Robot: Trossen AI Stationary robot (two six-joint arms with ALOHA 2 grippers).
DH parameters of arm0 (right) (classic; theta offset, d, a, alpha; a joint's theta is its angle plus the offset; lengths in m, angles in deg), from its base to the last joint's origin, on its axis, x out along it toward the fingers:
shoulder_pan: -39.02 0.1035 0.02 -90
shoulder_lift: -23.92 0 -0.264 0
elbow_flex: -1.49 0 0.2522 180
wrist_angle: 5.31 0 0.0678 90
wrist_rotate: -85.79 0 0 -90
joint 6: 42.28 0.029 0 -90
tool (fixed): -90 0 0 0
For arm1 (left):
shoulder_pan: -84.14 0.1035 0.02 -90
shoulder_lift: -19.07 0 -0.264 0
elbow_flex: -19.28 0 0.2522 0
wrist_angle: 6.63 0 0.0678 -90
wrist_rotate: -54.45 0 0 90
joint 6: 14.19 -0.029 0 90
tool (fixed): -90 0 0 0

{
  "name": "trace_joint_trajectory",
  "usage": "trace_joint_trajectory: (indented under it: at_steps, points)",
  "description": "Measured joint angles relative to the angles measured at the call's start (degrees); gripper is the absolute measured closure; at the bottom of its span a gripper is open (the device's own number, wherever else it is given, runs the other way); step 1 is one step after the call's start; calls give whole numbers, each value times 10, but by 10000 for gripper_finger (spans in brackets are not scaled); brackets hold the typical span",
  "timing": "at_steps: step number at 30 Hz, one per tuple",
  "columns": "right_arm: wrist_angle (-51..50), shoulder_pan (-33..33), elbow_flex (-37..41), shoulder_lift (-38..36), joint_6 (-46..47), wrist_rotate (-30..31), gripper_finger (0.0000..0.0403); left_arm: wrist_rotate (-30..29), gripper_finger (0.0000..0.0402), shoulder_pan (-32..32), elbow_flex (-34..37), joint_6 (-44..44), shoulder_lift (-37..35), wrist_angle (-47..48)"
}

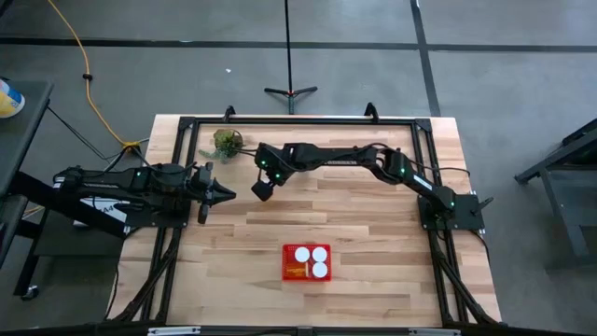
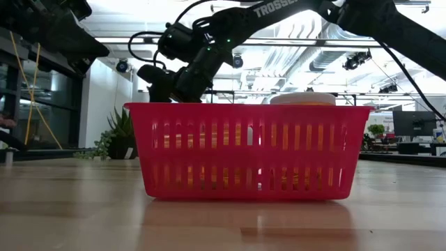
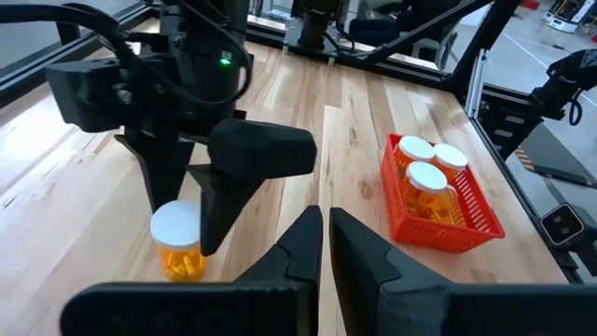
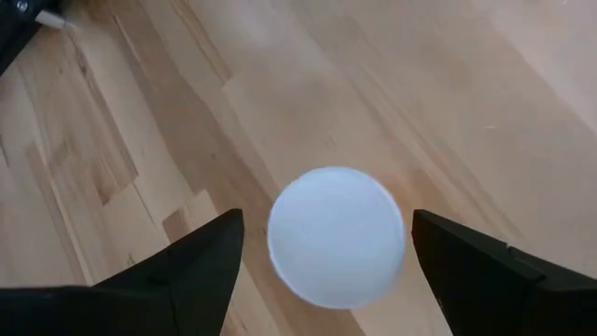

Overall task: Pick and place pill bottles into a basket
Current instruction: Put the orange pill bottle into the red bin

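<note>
One orange pill bottle with a white cap (image 4: pixel 336 235) stands upright on the table left of centre; it also shows in the left wrist view (image 3: pixel 177 240). My right gripper (image 4: pixel 326 245) is open just above it, pointing down, one finger on either side of the cap and clear of it; it also shows in the high view (image 1: pixel 262 190). The red basket (image 1: pixel 285 262) stands near the front middle, with three white-capped bottles (image 1: pixel 311 260) upright in it. My left gripper (image 1: pixel 222 193) is shut and empty, level, just left of the bottle.
A small green plant (image 1: pixel 225 143) stands at the far left of the table, behind the two grippers. The right arm (image 1: pixel 373 159) stretches across the far half of the table. Bare wood lies between the bottle and the basket (image 3: pixel 438 201).
</note>
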Motion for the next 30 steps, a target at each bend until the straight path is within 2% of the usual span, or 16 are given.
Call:
trace_joint_trajectory:
  at_steps: [11,26,30]
  points:
    - [1,1,0,0,-3,20,143,0,341,0,0,0,0,0]
    - [3,3,0,-1,-2,17,208,0,341,0,0,0,0,0]
    - [4,3,0,-1,-2,12,214,-1,341,0,0,0,0,-1]
